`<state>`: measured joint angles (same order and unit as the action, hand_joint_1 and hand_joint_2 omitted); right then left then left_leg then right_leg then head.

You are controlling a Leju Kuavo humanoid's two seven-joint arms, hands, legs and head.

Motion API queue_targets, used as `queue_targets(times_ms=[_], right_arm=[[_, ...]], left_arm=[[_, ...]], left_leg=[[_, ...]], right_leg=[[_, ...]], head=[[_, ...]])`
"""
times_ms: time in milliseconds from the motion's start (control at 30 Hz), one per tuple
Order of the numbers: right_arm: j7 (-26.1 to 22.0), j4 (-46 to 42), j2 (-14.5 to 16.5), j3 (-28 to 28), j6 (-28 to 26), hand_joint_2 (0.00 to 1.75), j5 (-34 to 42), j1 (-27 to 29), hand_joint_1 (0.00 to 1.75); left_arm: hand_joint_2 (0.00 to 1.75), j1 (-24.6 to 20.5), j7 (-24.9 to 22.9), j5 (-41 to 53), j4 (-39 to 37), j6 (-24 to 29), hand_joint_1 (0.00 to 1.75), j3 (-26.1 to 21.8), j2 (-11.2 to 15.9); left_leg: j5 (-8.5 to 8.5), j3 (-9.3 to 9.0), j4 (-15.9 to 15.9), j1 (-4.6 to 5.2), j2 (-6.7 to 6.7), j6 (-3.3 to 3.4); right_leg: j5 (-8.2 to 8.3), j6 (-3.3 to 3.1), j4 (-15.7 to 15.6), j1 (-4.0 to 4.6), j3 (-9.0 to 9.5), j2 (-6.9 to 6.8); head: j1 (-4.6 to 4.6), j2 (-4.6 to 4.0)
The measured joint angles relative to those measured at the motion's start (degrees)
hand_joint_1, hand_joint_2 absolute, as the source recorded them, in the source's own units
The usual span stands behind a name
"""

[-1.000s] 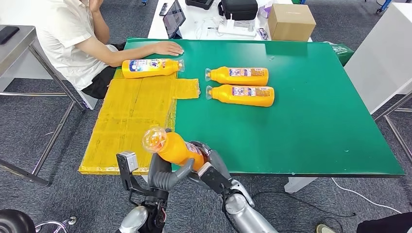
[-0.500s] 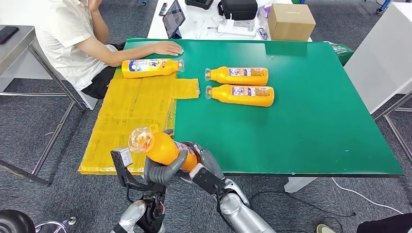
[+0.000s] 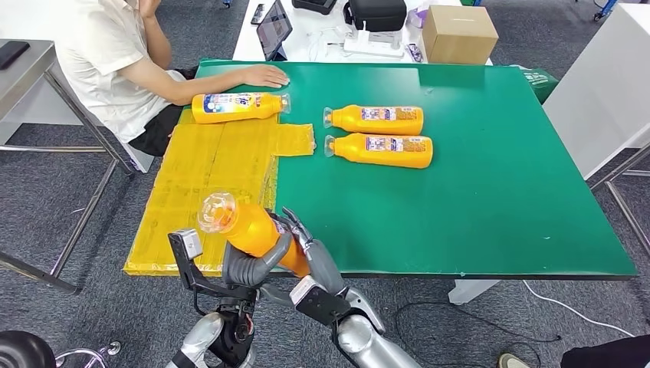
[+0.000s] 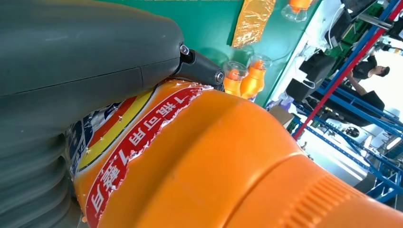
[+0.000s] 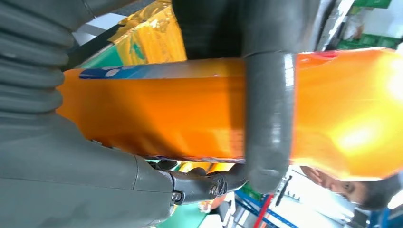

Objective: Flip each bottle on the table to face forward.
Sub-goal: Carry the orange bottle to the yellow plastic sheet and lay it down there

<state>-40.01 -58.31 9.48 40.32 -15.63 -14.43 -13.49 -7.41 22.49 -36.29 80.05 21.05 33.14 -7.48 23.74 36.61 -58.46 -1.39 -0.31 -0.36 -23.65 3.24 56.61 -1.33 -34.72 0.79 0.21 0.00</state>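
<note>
An orange bottle (image 3: 253, 230) with a clear cap hangs tilted over the table's near edge, cap pointing up and to the left. My left hand (image 3: 249, 267) grips it from below around the middle, the thumb wrapped over the label (image 4: 119, 137). My right hand (image 3: 310, 253) rests open against its base end, fingers standing up beside it. The left hand (image 4: 71, 71) and the bottle (image 5: 166, 114) show close up in the wrist views, and the right hand (image 5: 57, 161) lies against the bottle. Three more orange bottles lie on their sides: one (image 3: 238, 107) at the far left, two (image 3: 375, 119) (image 3: 383, 150) side by side mid-table.
A yellow mat (image 3: 207, 184) covers the left part of the green table (image 3: 475, 184). A person (image 3: 115, 61) sits at the far left with a hand (image 3: 264, 77) resting on the table. A cardboard box (image 3: 458, 34) and a tablet (image 3: 274, 29) stand on a white table behind.
The held bottle has moved slightly to the left, over the mat's near corner. The right hand's fingers now stand more apart. The lying bottles have not moved.
</note>
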Motion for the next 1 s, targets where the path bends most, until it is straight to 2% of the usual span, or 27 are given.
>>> queue_targets(times_ms=[133, 267, 333, 433, 500, 567, 633, 767, 1000], right_arm=[[0.0, -2.0, -0.4, 1.0, -1.8, 0.0, 0.3, 0.5, 0.0], [-0.1, -8.5, -2.1, 4.5, -9.8, 0.0, 1.9, 1.9, 0.0], [-0.1, -12.3, -3.4, 6.9, -14.1, 0.0, 2.0, 2.2, 0.0], [-0.1, -16.8, -5.3, 9.0, -20.7, 0.0, 0.6, 2.5, 0.0], [-0.1, -19.3, -6.2, 9.0, -23.3, 0.0, -1.8, 3.2, 0.0], [-0.1, -21.9, -6.4, 7.3, -24.1, 0.0, -5.4, 4.5, 0.0], [-0.1, -24.1, -6.1, 4.7, -24.2, 0.0, -8.1, 5.8, 0.0], [-0.1, -26.6, -5.8, 1.7, -24.4, 0.0, -9.1, 7.0, 0.0], [-0.1, -28.2, -5.6, 0.0, -24.5, 0.0, -9.2, 7.8, 0.0]], left_arm=[[1.75, 0.0, 0.4, -0.1, 0.4, 0.6, 1.75, -0.5, 0.2], [1.75, -0.1, 1.3, -0.2, 1.5, 2.9, 1.75, -3.0, 0.7], [1.75, -0.6, 2.8, 2.1, 1.9, 5.8, 1.75, -5.0, 1.2], [1.75, -2.0, 7.1, 10.9, 1.9, 13.3, 1.75, -8.6, 2.2], [1.75, -2.9, 10.3, 22.1, 1.4, 17.2, 1.75, -12.1, 2.6], [1.75, -3.7, 11.9, 35.7, 0.5, 18.5, 1.75, -17.1, 2.2], [1.75, -4.2, 12.2, 44.1, -0.4, 18.9, 1.75, -22.0, 1.6], [1.75, -4.5, 12.2, 45.5, -1.5, 19.1, 1.75, -27.2, 0.9], [1.75, -4.6, 12.2, 45.4, -2.6, 19.1, 1.75, -30.0, 0.2]], left_leg=[[0.0, 0.01, 0.0, 0.0, 0.01, 0.0], [0.0, 0.03, 0.0, 0.0, 0.01, 0.0], [0.0, 0.03, 0.0, -0.01, 0.01, 0.0], [-0.01, 0.03, 0.0, -0.02, 0.01, -0.01], [-0.03, 0.03, 0.0, -0.02, 0.0, 0.0], [-0.06, 0.03, 0.0, -0.02, -0.01, 0.01], [-0.05, 0.03, 0.0, -0.01, 0.03, 0.02], [-0.05, 0.04, 0.0, 0.0, 0.04, 0.02], [-0.05, 0.05, 0.0, -0.01, 0.04, 0.02]], right_leg=[[0.0, 0.0, 0.0, 0.0, 0.0, 0.0], [0.0, 0.0, 0.0, 0.0, -0.04, 0.0], [0.0, 0.0, 0.0, 0.01, -0.07, 0.01], [0.0, 0.0, 0.0, 0.01, -0.08, 0.01], [0.0, 0.0, 0.0, 0.02, -0.07, 0.0], [0.0, 0.0, 0.0, 0.01, -0.05, -0.02], [0.01, -0.01, 0.0, 0.0, -0.06, 0.0], [0.01, -0.01, 0.0, 0.0, -0.1, 0.0], [0.01, -0.01, 0.0, 0.0, -0.09, 0.0]], head=[[0.01, 0.0], [0.01, 0.0], [0.01, 0.0], [0.01, 0.0], [0.02, 0.0], [0.03, 0.0], [0.01, 0.0], [0.03, 0.0], [0.01, 0.0]])
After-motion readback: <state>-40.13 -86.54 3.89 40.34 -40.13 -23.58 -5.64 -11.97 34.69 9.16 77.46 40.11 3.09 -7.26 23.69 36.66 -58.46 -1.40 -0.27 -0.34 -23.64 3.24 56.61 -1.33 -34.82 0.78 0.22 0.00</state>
